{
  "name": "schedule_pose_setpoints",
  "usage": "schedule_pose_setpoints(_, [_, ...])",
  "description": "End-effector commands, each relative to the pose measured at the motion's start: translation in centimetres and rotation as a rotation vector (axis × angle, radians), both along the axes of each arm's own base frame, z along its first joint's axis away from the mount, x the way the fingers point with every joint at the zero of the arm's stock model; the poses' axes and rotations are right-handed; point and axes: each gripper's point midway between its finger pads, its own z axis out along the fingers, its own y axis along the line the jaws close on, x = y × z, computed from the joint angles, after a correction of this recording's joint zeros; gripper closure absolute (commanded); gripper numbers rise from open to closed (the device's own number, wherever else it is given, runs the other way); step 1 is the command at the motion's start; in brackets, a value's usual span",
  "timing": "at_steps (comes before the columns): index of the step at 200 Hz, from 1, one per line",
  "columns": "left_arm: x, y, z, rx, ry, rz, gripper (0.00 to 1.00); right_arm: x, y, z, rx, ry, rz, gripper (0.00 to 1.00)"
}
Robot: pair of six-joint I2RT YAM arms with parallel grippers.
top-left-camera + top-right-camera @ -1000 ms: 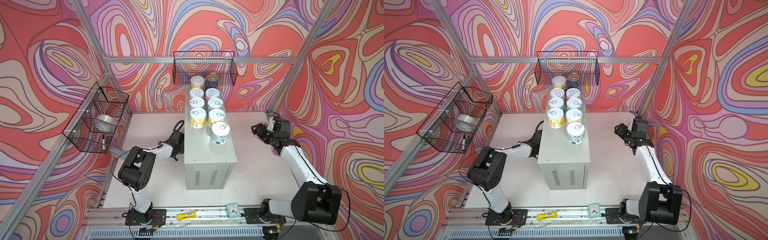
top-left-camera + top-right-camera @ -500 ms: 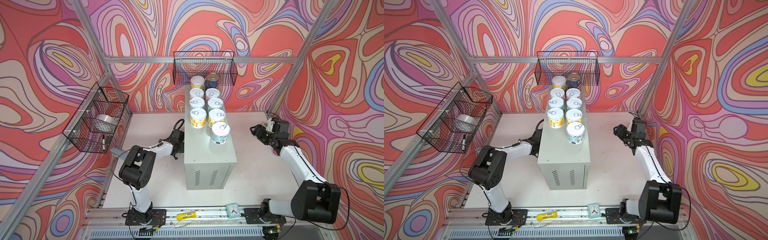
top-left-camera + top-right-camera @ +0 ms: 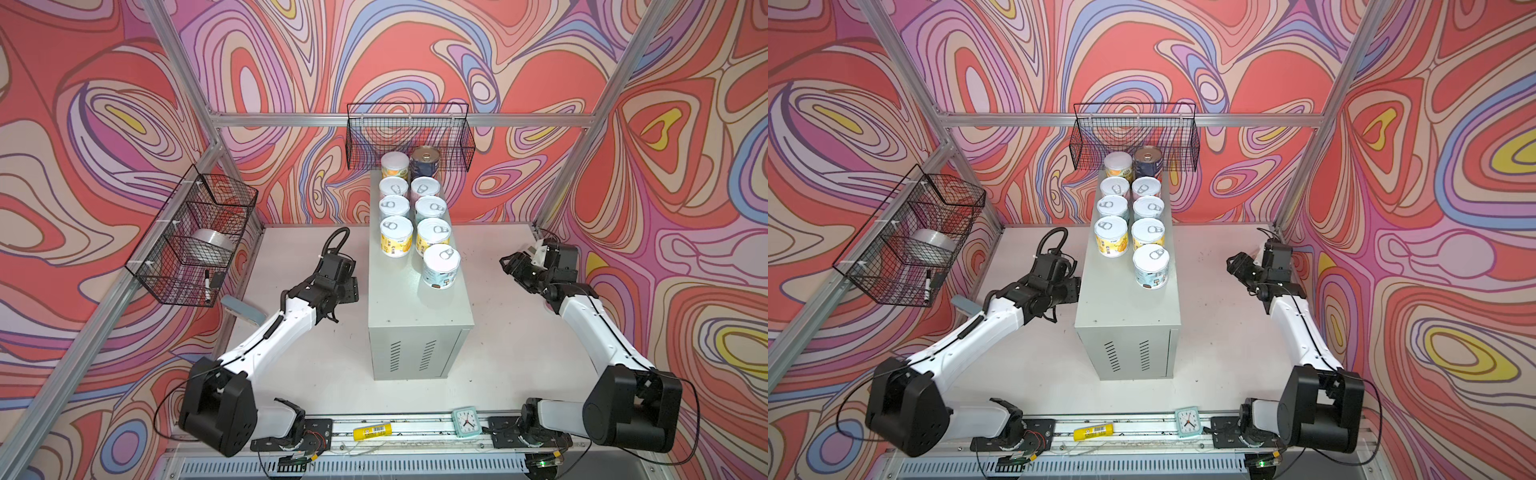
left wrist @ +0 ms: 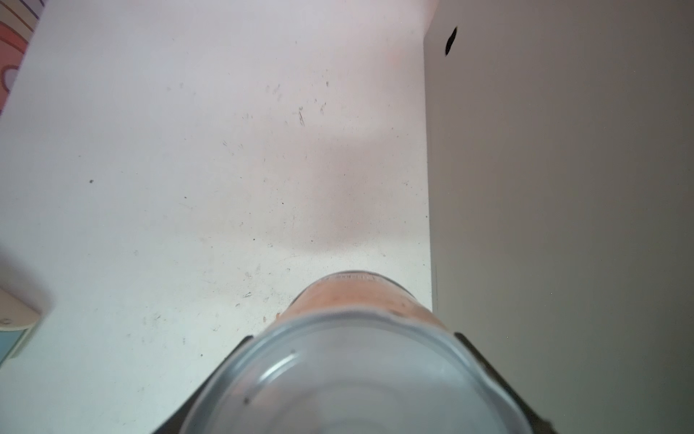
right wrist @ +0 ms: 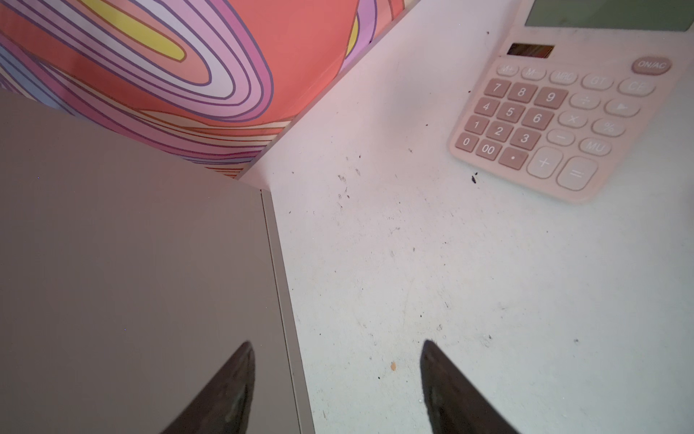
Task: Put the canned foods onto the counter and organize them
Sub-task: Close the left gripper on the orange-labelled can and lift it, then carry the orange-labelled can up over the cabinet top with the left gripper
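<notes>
Several canned foods (image 3: 397, 236) stand upright in two rows on the counter (image 3: 419, 316), a tall light-grey box; the nearest can (image 3: 441, 266) has a blue-and-white label. My left gripper (image 4: 351, 338) is shut on an orange-labelled can (image 4: 356, 375), its silvery end facing the camera. In both top views that gripper (image 3: 348, 291) is raised beside the counter's left side and hides the can. My right gripper (image 5: 337, 344) is open and empty, over the table by the counter's right wall (image 5: 131, 282). It hangs right of the counter (image 3: 508, 268).
A wire basket (image 3: 409, 137) hangs on the back wall behind the far cans. Another basket (image 3: 191, 237) on the left wall holds a tape roll (image 3: 210, 247). A pink calculator (image 5: 555, 112) lies near the right gripper. A yellow tube (image 3: 372, 431) and small clock (image 3: 465, 420) rest on the front rail.
My right gripper has stayed almost still. The left gripper with its can has risen beside the counter's left wall.
</notes>
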Motion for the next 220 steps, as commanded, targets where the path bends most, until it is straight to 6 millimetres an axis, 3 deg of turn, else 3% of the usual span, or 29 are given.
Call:
schedule_pose_setpoints(1, [-2.1,0.7,3.2,-0.004,-0.025,-0.022,1.0,-0.6,0.2,0.4,-0.01,-0.024,0.011,0.29])
schedule_pose_setpoints(30, [-4.5,1.5,7.1,0.036,-0.062,-0.033,1.0,-1.0,0.5,0.0,-0.006,-0.015,0.025,0.28])
schedule_pose_setpoints(62, [-6.6,2.8,10.2,0.062,-0.086,-0.036,1.0,-1.0,0.6,0.9,-0.023,-0.034,0.042,0.27])
schedule_pose_setpoints(133, [-10.0,3.7,17.4,0.101,-0.138,-0.112,1.0,-1.1,1.0,1.1,-0.015,-0.04,0.064,0.27])
schedule_pose_setpoints(179, [-11.2,2.1,23.1,0.078,-0.217,-0.236,1.0,-0.7,1.1,1.4,-0.025,-0.036,0.087,0.27])
schedule_pose_setpoints(220, [-11.4,-1.3,25.7,0.03,-0.276,-0.365,1.0,-0.8,1.1,1.9,-0.031,-0.043,0.092,0.27])
